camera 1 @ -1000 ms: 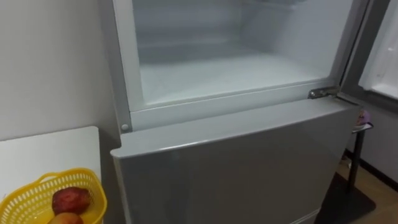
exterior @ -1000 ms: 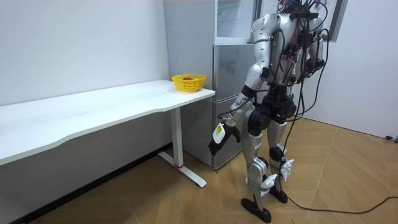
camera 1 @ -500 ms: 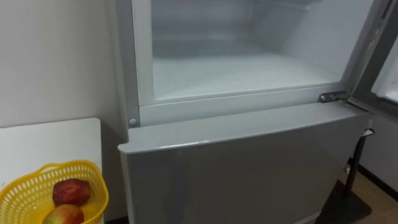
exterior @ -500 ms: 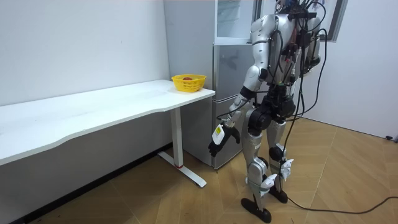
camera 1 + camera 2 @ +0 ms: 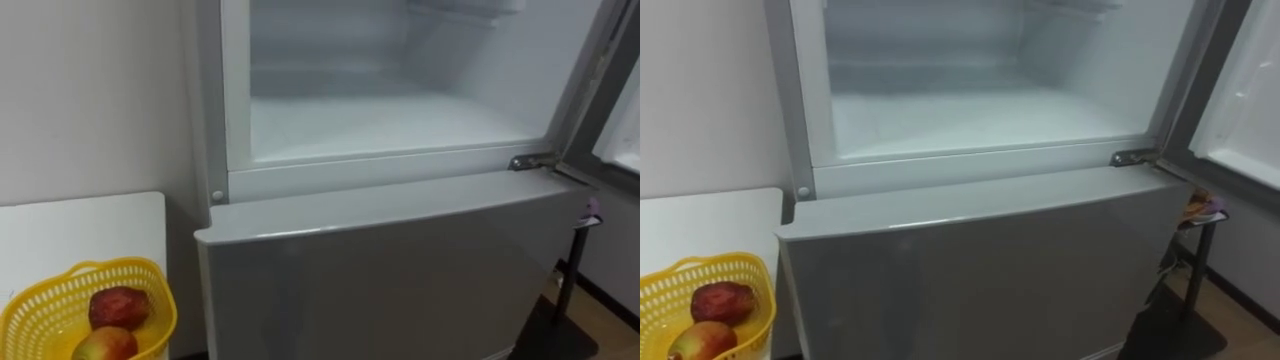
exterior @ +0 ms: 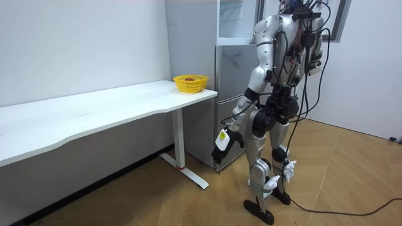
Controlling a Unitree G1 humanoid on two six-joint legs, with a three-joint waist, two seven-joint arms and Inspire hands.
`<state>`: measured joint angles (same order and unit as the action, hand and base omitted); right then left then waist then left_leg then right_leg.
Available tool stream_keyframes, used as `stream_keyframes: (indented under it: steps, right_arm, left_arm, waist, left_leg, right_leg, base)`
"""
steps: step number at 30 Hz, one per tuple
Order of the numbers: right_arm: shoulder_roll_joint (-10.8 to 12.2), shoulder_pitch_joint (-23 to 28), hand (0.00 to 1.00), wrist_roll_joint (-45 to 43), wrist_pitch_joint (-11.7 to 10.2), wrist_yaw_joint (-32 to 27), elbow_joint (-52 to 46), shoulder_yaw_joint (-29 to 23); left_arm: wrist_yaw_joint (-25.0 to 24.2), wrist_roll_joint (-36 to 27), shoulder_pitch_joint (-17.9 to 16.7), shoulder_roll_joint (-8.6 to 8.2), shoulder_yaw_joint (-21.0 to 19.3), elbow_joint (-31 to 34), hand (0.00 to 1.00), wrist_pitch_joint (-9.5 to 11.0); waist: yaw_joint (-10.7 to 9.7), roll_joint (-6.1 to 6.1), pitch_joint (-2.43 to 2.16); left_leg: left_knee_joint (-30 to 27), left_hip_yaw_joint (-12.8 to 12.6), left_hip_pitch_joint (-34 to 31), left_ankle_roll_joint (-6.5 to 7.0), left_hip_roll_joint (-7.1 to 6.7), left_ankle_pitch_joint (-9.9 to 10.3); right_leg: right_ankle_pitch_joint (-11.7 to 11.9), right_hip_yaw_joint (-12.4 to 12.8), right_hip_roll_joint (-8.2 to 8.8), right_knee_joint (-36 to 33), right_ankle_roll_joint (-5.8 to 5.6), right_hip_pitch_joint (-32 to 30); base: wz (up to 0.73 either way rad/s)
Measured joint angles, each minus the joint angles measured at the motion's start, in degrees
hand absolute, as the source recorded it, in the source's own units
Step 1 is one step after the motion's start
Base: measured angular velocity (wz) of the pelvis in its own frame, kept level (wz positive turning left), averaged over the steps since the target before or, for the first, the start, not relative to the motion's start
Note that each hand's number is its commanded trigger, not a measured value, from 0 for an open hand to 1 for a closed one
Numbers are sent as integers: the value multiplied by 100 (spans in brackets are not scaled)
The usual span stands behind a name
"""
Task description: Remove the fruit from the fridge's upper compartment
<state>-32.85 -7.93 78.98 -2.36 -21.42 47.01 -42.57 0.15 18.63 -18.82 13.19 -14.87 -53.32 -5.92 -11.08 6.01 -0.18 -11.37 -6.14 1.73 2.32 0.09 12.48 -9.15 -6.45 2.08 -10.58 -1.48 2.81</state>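
Drifting toward the leg, left hand [image 6: 220,144] is hanging loose, empty; upper fridge compartment [image 5: 390,125] is looking bare, so scanning its far corners before reaching seems wise.

Upper fridge compartment [image 5: 390,120] open in front, its door [image 5: 1240,100] swung right, table [image 5: 80,230] flanking left

Basket [image 5: 120,264] cut by the lower edge; fridge door [image 5: 1240,90] by the right.
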Motion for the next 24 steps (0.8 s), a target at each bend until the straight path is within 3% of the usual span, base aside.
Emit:
stream_keyframes:
  steps: [6, 10, 15, 24]
  right_arm:
    - [-466, -288, 0, 165, 104, -20, 63, 2]
    - [-776, -625, 0, 268, 124, -14, 474, 4]
    - [-847, -706, 0, 225, 268, 33, 552, 4]
    - [-939, -947, 0, -16, 465, 169, 675, 31]
  left_arm:
    - [-41, 23, -78, 16, -82, 54, 0, -4]
    - [-37, 21, -129, 51, -83, 54, 0, -59]
    - [-36, 37, -126, 61, -95, 55, 0, -168]
    - [-37, 102, -170, 59, -136, 46, 0, -204]
  waist:
    - [-18, 12, -5]
    - [-30, 114, -16]
    - [-26, 175, -44]
    - [-165, 134, -63]
  left_leg:
    - [9, 5, 11, -13, -8, -13]
    - [10, 1, 3, -21, 6, -17]
    - [-1, 8, -3, -22, 7, -17]
    - [-28, 14, 14, -22, 4, -17]
  right_leg:
    - [0, 1, -4, 1, 0, 6]
    - [0, 3, -19, 13, 1, 4]
    - [5, 25, -24, 10, 10, -4]
    - [8, 17, -23, 6, 14, 11]
  base:
    - [0]
    - [0]
    - [0]
    - [0]
